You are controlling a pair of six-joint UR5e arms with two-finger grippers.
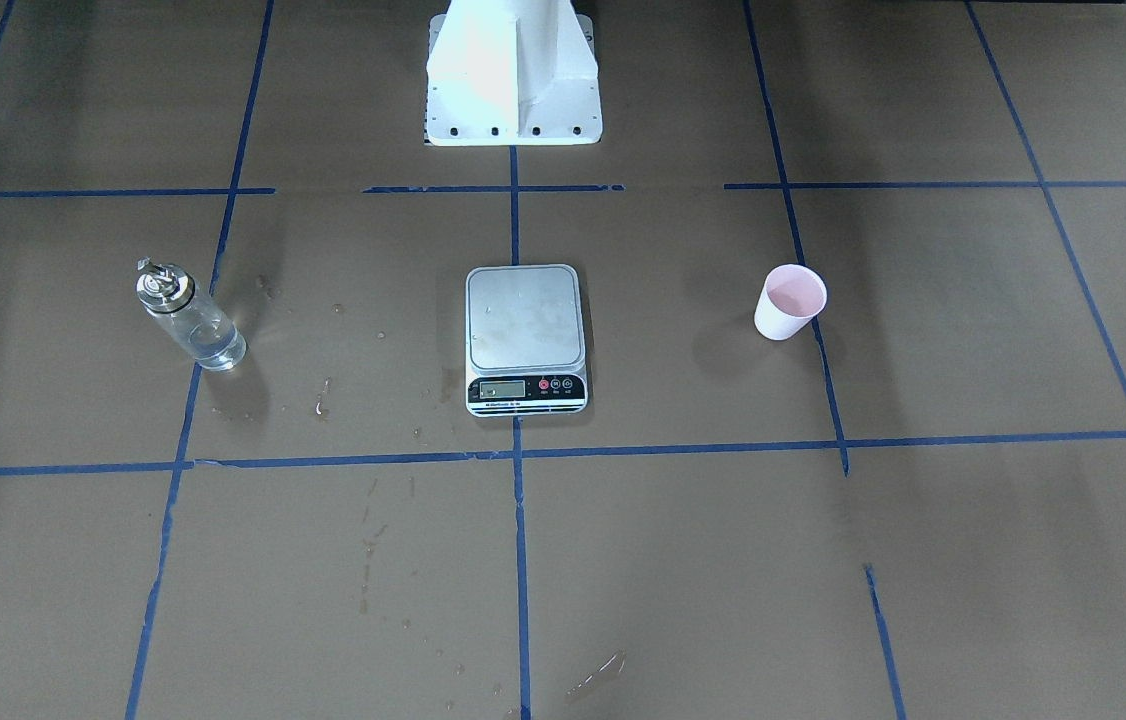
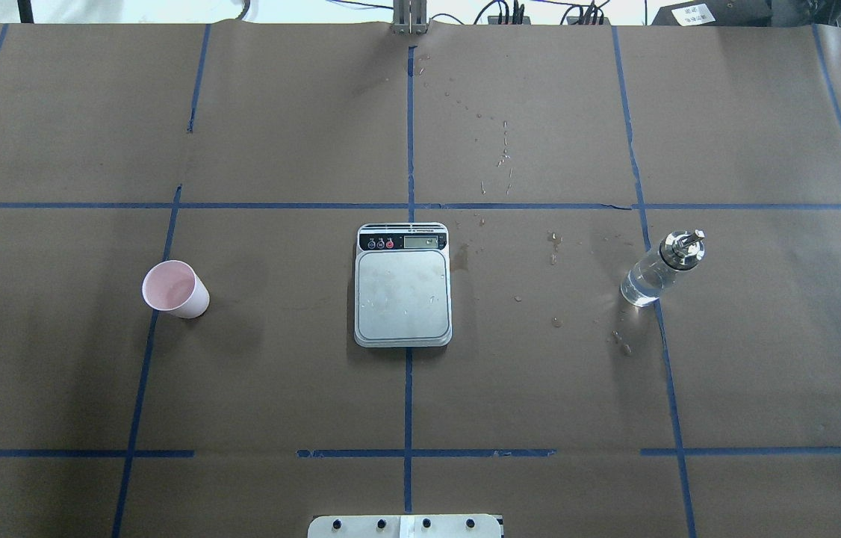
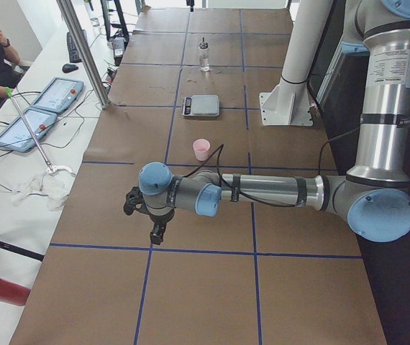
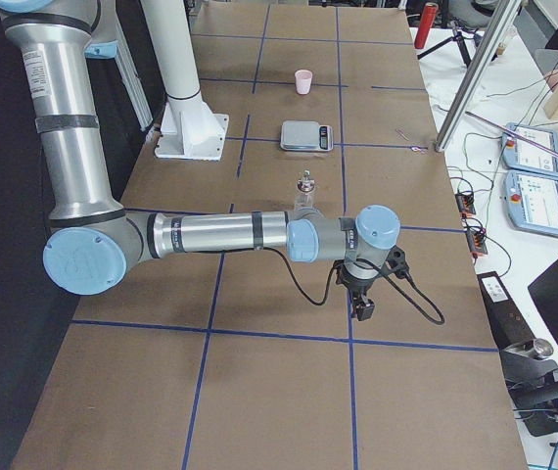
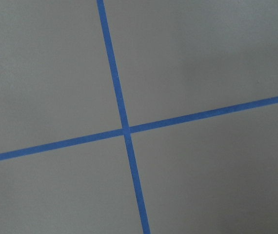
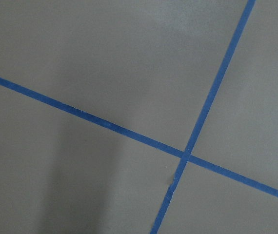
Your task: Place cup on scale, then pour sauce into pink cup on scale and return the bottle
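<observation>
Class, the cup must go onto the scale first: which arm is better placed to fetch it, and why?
Left. The cup stands on the robot's left of the scale, nearer the left arm; the bottle stands on the right side.

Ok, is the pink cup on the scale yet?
Not yet. The cup stands upright on the table, well apart from the scale, which has no cup on it.

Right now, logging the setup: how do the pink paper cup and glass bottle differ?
The pale pink paper cup is opaque and open-topped; the clear glass bottle has a silver metal cap. The cup stands on the robot's left of the steel-plated scale, the bottle right. Both stand upright.
</observation>
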